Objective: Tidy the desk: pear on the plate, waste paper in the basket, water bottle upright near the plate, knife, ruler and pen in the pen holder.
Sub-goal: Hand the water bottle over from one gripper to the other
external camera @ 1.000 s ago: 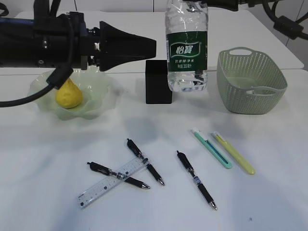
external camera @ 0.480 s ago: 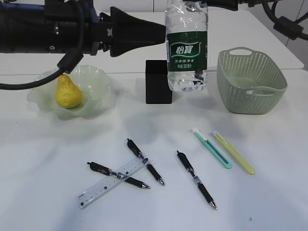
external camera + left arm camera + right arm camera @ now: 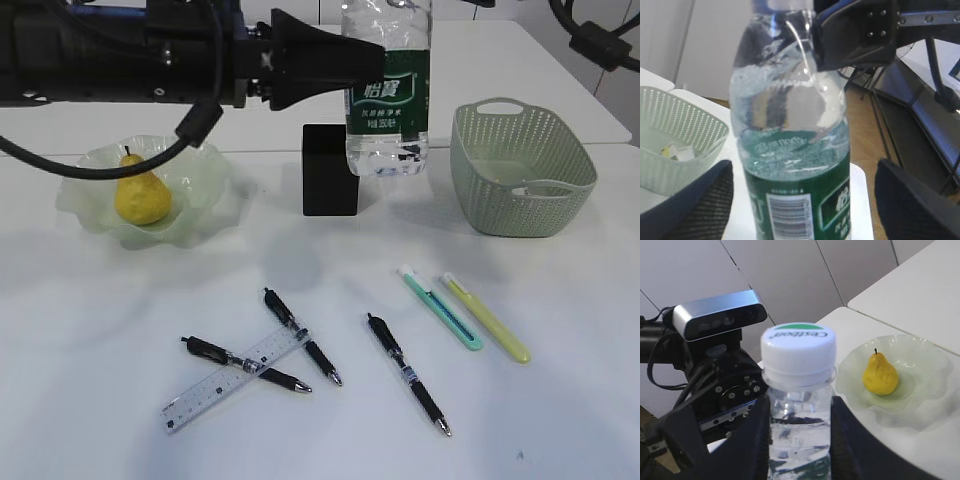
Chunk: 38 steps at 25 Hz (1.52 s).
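Fig.: bottle hand-over, mid-air. Water bottle [image 3: 388, 90] held upright above far-centre of table, long axis vertical, base hanging right of pen holder [image 3: 329, 170] in ext. view, overlapping only its right edge. Right gripper [image 3: 799, 440] pinching bottle at the shoulder just under the cap, fingers [image 3: 754, 440] pressed on both sides. Left gripper [image 3: 802, 200] spread wide, one pad each side of the green label, not touching; bottle lies straight ahead, between the pads, per left wrist view. Left gripper [image 3: 330, 70] in ext. view reaching in from the left at label height, tip overlapping the bottle outline. Left arm thus nearer the body of the bottle, right arm owning the neck; closing on the label looks like the next need.

Plate [image 3: 210, 200] w/ pear [image 3: 140, 195] far left, well apart from bottle. Basket [image 3: 520, 170] far right. Pens [image 3: 405, 370], ruler [image 3: 235, 380], knife [image 3: 440, 308] lying near edge, untouched.

Vs. 1 s ago: left gripper moved right and up, from clear of the bottle to framing it; bottle raised slightly; pear more exposed.
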Each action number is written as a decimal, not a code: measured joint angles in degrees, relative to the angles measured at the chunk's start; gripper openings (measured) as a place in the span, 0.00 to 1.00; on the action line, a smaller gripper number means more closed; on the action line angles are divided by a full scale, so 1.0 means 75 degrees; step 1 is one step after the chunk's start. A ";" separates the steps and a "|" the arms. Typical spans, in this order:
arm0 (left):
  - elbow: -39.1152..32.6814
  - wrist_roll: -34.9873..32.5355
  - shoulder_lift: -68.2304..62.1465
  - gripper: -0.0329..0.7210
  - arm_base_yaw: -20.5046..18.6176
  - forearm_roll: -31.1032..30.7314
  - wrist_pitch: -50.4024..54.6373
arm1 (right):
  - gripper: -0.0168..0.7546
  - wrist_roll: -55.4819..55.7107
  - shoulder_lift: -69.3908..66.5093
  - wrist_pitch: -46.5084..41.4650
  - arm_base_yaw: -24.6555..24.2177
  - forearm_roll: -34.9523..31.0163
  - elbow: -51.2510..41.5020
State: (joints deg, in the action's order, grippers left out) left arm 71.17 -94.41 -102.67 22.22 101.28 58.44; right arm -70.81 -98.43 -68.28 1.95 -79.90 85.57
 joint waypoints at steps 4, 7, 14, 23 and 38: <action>0.0274 0.0026 -0.0266 0.88 0.0163 0.0000 0.0070 | 0.29 -0.0016 0.0000 0.0000 0.0014 0.0000 0.0000; 0.0388 0.0026 -0.0388 0.88 0.0239 0.0000 0.0070 | 0.29 -0.0016 0.0000 -0.0018 0.0014 0.0000 0.0000; 0.0961 0.0205 -0.0771 0.88 0.0330 0.0000 0.0224 | 0.29 -0.0045 0.0000 -0.0029 0.0214 0.0000 0.0000; 0.1105 0.0338 -0.0821 0.88 0.0347 0.0000 0.0303 | 0.29 -0.0154 0.0000 -0.0029 0.0298 -0.0018 0.0000; 0.1105 0.0440 -0.0821 0.66 0.0347 0.0000 0.0322 | 0.29 -0.0202 0.0000 -0.0029 0.0298 -0.0111 0.0000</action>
State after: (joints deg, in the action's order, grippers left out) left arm 79.46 -91.11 -108.83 24.82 101.28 60.86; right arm -72.32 -98.43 -68.50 4.18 -80.73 85.57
